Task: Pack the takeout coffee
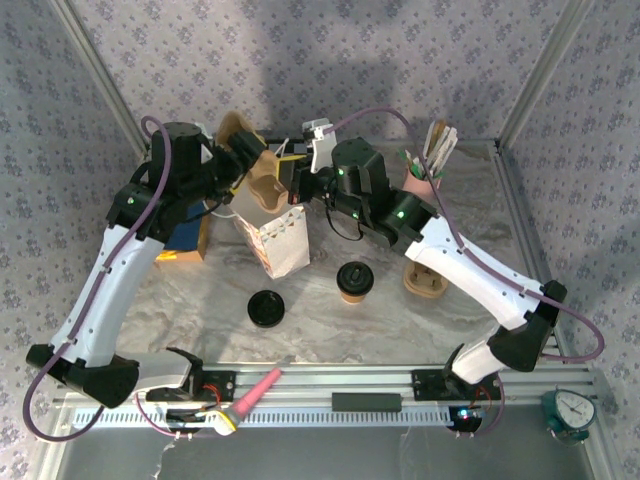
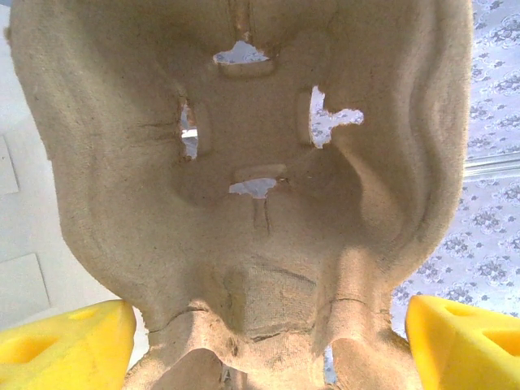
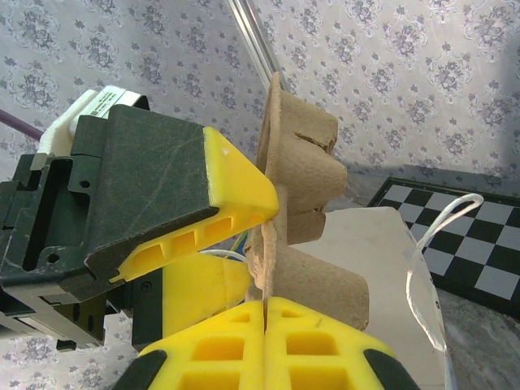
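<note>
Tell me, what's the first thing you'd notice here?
Two robot arms meet at the back of the table over a white paper bag, holding up a brown moulded-pulp cup carrier. The right hand pinches its edge shut, while the left hand has yellow fingers spread either side. In front stands a small tan paper cup with a black lid.

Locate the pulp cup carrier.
In the top view the pulp cup carrier is held above the white paper bag, between both arms at the table's back, pinched by the right gripper.

Overhead looks down; both wrists close on pulp carrier (image 2: 260, 203).
</note>
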Available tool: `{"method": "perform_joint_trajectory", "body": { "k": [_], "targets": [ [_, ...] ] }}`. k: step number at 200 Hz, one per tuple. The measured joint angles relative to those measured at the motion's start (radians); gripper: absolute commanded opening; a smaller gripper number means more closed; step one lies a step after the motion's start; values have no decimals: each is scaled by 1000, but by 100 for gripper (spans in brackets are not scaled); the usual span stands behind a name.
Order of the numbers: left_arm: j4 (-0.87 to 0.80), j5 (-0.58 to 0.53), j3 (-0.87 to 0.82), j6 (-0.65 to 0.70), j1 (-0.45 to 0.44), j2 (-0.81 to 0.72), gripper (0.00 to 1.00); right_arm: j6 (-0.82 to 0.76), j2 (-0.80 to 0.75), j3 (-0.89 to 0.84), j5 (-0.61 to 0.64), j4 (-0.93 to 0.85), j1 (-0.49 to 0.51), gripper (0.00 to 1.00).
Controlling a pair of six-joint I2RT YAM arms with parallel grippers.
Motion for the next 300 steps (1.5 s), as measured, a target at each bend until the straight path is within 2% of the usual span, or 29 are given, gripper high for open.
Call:
{"method": "perform_joint_trajectory", "body": {
  "k": [72, 83, 94, 112, 167, 218, 265, 283, 300],
  "targets": [
    [0, 0, 9, 13, 0, 16, 87, -1, 13, 16, 8, -16, 1, 0],
    [0, 0, 9, 13, 0, 16, 93, -3, 13, 19, 8, -18, 2, 0],
    [0, 1, 9, 13, 0, 16, 94, -5, 13, 20, 8, -19, 4, 0],
    [0, 1, 9, 13, 0, 16, 87, -8, 13, 21, 8, -19, 10, 0],
    [1, 0, 9, 8, 0, 16, 82, -13, 16, 22, 9, -23, 12, 0],
    [2, 0, 9, 9, 2, 16, 81, -12, 17, 22, 9, -23, 12, 0],
    [1, 0, 9, 9, 5, 16, 80, -12, 19, 22, 8, -23, 11, 9],
    [-2, 0, 9, 10, 5, 16, 80, -9, 19, 22, 8, -23, 11, 21],
    [-8, 0, 9, 12, 5, 16, 80, -15, 19, 22, 8, -23, 11, 23]
  ]
}}
